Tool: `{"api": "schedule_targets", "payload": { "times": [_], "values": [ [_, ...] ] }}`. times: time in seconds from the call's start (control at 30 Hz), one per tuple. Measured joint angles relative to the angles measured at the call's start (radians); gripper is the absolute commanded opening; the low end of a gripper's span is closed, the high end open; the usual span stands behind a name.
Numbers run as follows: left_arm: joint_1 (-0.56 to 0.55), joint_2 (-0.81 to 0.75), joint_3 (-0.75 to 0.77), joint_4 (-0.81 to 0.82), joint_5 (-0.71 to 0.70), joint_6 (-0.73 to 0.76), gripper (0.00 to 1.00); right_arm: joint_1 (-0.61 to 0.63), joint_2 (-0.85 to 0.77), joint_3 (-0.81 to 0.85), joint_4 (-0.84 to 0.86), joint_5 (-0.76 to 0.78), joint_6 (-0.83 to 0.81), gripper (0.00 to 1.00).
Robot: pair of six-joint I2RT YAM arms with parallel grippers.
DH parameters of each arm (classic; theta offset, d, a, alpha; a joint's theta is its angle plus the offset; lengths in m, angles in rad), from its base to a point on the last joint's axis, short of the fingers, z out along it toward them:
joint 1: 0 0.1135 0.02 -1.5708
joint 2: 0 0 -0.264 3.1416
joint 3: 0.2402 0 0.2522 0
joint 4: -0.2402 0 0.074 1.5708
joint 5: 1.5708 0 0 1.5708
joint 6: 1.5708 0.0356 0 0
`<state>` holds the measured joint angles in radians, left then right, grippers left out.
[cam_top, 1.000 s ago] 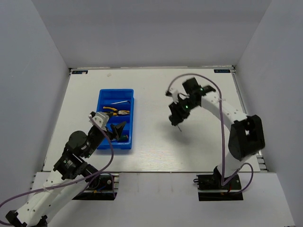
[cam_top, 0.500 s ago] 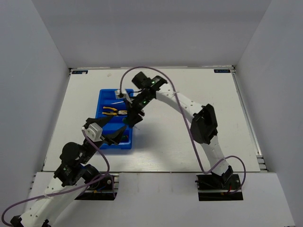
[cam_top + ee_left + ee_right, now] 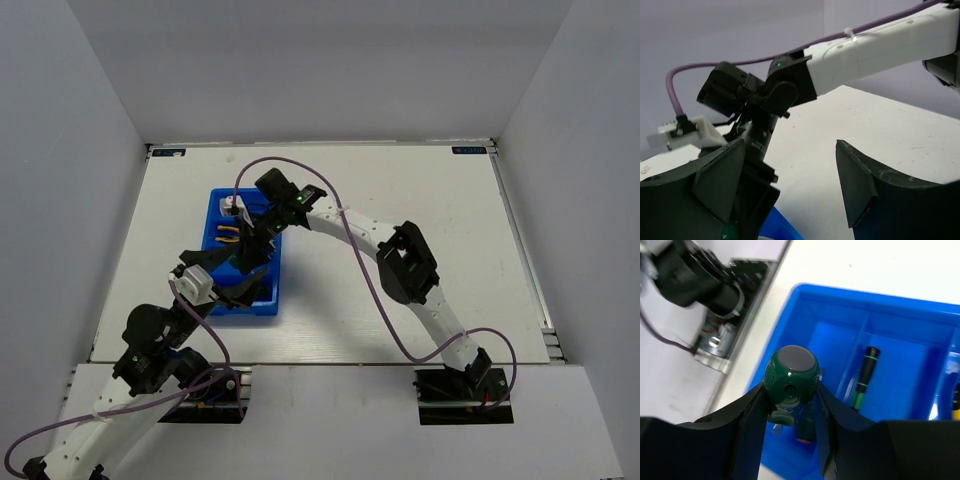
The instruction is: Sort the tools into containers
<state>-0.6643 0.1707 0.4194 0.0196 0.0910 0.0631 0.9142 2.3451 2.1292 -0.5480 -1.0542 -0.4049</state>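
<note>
Step in hand: delivery of a tool to the container. You had the right gripper [image 3: 791,386] closed on a green-handled screwdriver [image 3: 791,371], which stood butt-end toward the wrist camera between the two dark fingers [image 3: 751,430]. Its shaft was hidden below the handle. In the right wrist view the tool hung over the blue bin [image 3: 900,304], above the compartment at lower centre of the frame. I judged it not yet released.

In the top view the bin [image 3: 272,196] sat left of centre, with the right arm reaching across to it from the lower right. Yellow-handled pliers [image 3: 228,237] lay in a compartment partly covered by that arm.

The left gripper [image 3: 789,152] was spread wide and had nothing in it. It stood just beside the bin's near end, with the right arm's wrist directly ahead of it.

Condition of the tool: a short, stubby handle of dark green, with a grey end cap and a side hole. A second screwdriver [image 3: 863,376], black with green bands, lay across the rib in the neighbouring compartment. Something orange showed beneath the held tool; I could not tell what it was.

Next move, in my judgement: you needed to confirm which compartment takes screwdrivers, lower the tool, and then part the fingers. The close left arm was a collision risk.
</note>
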Motion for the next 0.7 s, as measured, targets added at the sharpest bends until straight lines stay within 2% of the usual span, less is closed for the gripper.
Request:
{"api": "schedule_targets", "payload": {
  "times": [0.27, 0.3, 0.43, 0.47, 0.57, 0.7],
  "values": [
    [0.0, -0.005, 0.0, 0.002, 0.008, 0.0, 0.85, 0.044, 0.046, -0.001, -0.058, 0.107, -0.201, 0.0],
    [0.0, -0.007, 0.0, 0.003, 0.011, 0.0, 0.85, 0.051, 0.046, -0.001, -0.065, 0.121, -0.223, 0.06],
    [0.0, -0.009, 0.0, 0.003, 0.02, 0.0, 0.85, 0.074, 0.046, -0.003, -0.092, 0.16, -0.285, 0.54],
    [0.0, -0.009, 0.0, 0.002, 0.023, 0.0, 0.85, 0.078, 0.046, -0.005, -0.1, 0.166, -0.295, 0.56],
    [0.0, -0.009, 0.0, 0.002, 0.028, 0.0, 0.85, 0.083, 0.046, -0.015, -0.117, 0.177, -0.327, 0.52],
    [0.0, -0.009, 0.0, -0.001, 0.03, 0.0, 0.85, 0.08, 0.045, -0.026, -0.13, 0.196, -0.329, 0.54]
  ]
}}
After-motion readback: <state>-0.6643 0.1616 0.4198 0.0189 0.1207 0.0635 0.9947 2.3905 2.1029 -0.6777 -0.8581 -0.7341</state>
